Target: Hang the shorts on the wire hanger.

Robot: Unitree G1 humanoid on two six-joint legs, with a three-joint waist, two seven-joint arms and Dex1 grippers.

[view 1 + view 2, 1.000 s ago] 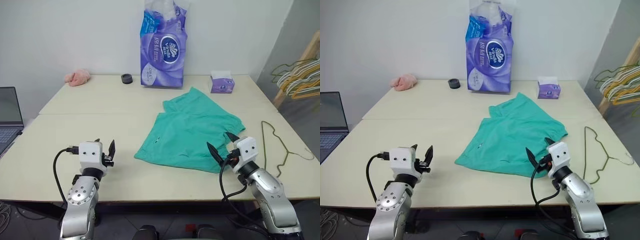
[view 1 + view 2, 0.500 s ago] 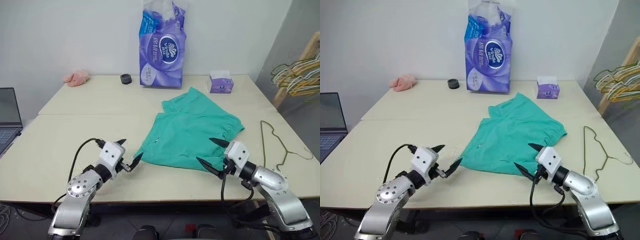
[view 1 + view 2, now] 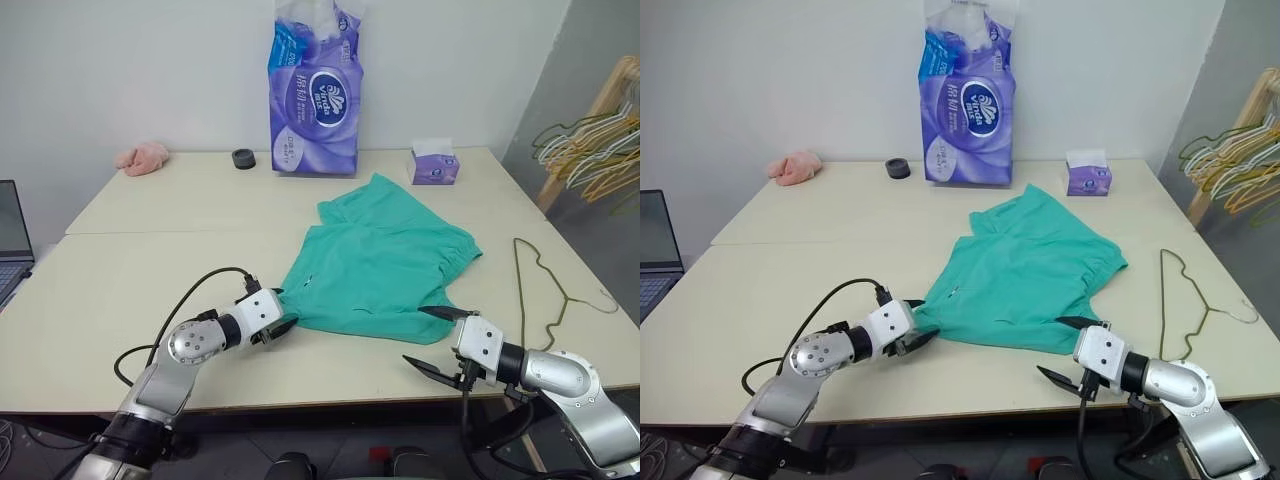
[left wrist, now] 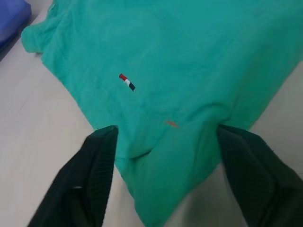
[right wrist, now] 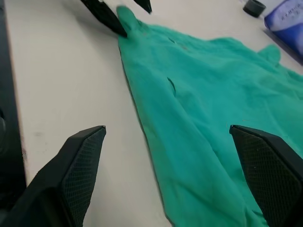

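Observation:
The teal-green shorts [image 3: 385, 265] lie flat on the table, right of the middle. My left gripper [image 3: 285, 308] is at their near left corner. In the left wrist view its fingers [image 4: 97, 175] stand apart on either side of that corner, with fabric between them but not pinched. My right gripper [image 3: 413, 335] hovers wide open just off the near right edge of the shorts, low by the table's front edge. The wire hanger [image 3: 567, 296] lies flat on the table to the right of the shorts, apart from both grippers.
At the back of the table [image 3: 150, 260] stand a tall purple tissue pack [image 3: 312, 95], a small purple tissue box [image 3: 433, 166], a black ring [image 3: 241, 158] and a pink fluffy cloth [image 3: 142, 157]. A laptop [image 3: 10, 235] sits far left. A bunch of coloured hangers [image 3: 590, 150] hangs at the right.
My left gripper has swung right and down to the shorts' near left corner, and its fingers have opened wider around it. My right gripper has drawn back and sunk toward the table's front edge, still open.

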